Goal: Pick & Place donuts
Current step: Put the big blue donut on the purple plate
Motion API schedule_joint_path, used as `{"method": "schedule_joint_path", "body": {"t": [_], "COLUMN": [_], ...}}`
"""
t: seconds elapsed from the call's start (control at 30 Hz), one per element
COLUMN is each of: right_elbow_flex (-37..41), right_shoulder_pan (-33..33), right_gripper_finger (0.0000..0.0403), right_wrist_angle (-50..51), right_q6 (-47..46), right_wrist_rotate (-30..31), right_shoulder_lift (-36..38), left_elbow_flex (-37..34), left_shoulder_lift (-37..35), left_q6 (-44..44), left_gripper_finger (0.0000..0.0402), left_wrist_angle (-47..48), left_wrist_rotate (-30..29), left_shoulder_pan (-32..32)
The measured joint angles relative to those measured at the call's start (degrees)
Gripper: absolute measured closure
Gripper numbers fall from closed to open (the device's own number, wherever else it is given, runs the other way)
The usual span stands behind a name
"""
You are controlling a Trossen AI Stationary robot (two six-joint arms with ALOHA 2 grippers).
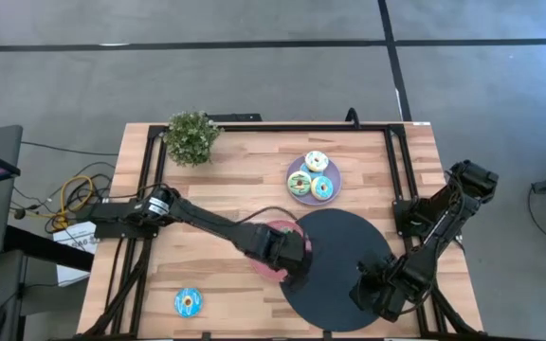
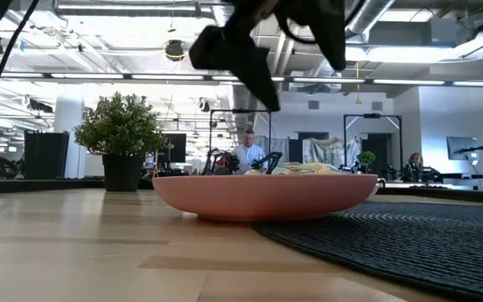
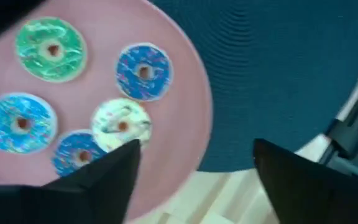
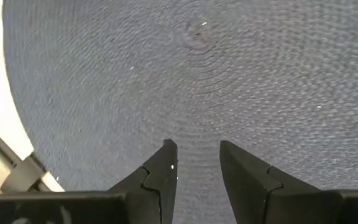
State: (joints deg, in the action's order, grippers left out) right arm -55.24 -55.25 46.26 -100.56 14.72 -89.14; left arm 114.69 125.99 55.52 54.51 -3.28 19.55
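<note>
A pink plate (image 3: 166,37) holds several donuts: a green one (image 3: 50,48), a dark blue one (image 3: 143,71), a light blue one (image 3: 19,122), a white one (image 3: 122,124) and another blue one (image 3: 76,152). My left gripper (image 3: 194,162) hangs open and empty above that plate's edge, mid-table (image 1: 292,256). A lilac plate (image 1: 301,169) at the far middle holds three donuts (image 1: 317,161). One blue donut (image 1: 188,302) lies flat on the wood near the front left. My right gripper (image 4: 197,162) is open and empty over the black disc (image 1: 344,246).
A potted plant (image 1: 192,137) stands at the table's far left. The pink plate (image 2: 267,195) rests partly on the black disc (image 2: 392,243). A black frame rail (image 1: 273,125) runs around the table. Bare wood (image 1: 226,303) lies at the near left. People show in the room beyond.
</note>
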Motion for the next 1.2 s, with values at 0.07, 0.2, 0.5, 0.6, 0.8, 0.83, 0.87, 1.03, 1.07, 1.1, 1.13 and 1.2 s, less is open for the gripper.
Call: {"method": "schedule_joint_path", "body": {"t": [0.07, 0.2, 0.5, 0.6, 0.8, 0.83, 0.87, 1.03, 1.07, 1.1, 1.13, 1.2], "right_elbow_flex": [0.00, 0.00, 0.00, 0.00, 0.00, 0.00, 0.00, 0.00, 0.00, 0.00, 0.00, 0.00], "right_shoulder_pan": [-0.40, -1.04, 0.12, 1.28, 4.25, 4.85, 5.35, 9.41, 10.42, 11.63, 13.16, 16.68], "right_gripper_finger": [0.0291, 0.0291, 0.0291, 0.0291, 0.0291, 0.0291, 0.0291, 0.0292, 0.0293, 0.0296, 0.0302, 0.0326], "right_wrist_angle": [-1.02, -2.56, -6.24, -7.20, -10.53, -11.34, -12.24, -17.94, -19.69, -21.37, -23.15, -26.30], "right_q6": [1.43, 3.84, 11.32, 14.80, 15.50, 14.99, 14.80, 20.79, 23.24, 25.73, 28.05, 31.56], "right_wrist_rotate": [0.13, 0.50, 1.90, 1.90, 1.67, 1.71, 1.75, 1.78, 1.67, 1.17, -0.01, -2.96], "right_shoulder_lift": [0.00, 0.00, 0.00, 0.00, 0.00, 0.00, 0.00, 0.00, 0.00, 0.00, 0.00, 0.00], "left_elbow_flex": [0.00, 0.00, -0.07, -0.02, -0.02, -0.04, -0.04, -0.04, -0.04, -0.04, -0.06, -1.16], "left_shoulder_lift": [0.00, 0.00, 0.63, 0.63, 0.37, 0.07, -0.36, -3.07, -3.54, -3.99, -4.45, -5.82], "left_q6": [1.60, 1.73, -2.26, -0.75, -7.67, -8.39, -8.87, -9.87, -9.73, -9.57, -9.52, -9.48], "left_gripper_finger": [0.0149, 0.0286, 0.0368, 0.0369, 0.0398, 0.0399, 0.0400, 0.0401, 0.0401, 0.0401, 0.0401, 0.0401], "left_wrist_angle": [-0.13, -1.10, -6.19, -10.43, -11.19, -11.29, -10.96, -4.72, -2.82, -1.01, 0.43, 1.58], "left_wrist_rotate": [-1.25, -1.41, -0.22, -2.22, -1.87, -1.75, -2.37, -10.09, -11.29, -11.97, -12.28, -12.30], "left_shoulder_pan": [1.85, 5.48, 9.31, 9.29, 12.02, 13.01, 14.02, 18.28, 18.74, 19.12, 19.47, 20.02]}}
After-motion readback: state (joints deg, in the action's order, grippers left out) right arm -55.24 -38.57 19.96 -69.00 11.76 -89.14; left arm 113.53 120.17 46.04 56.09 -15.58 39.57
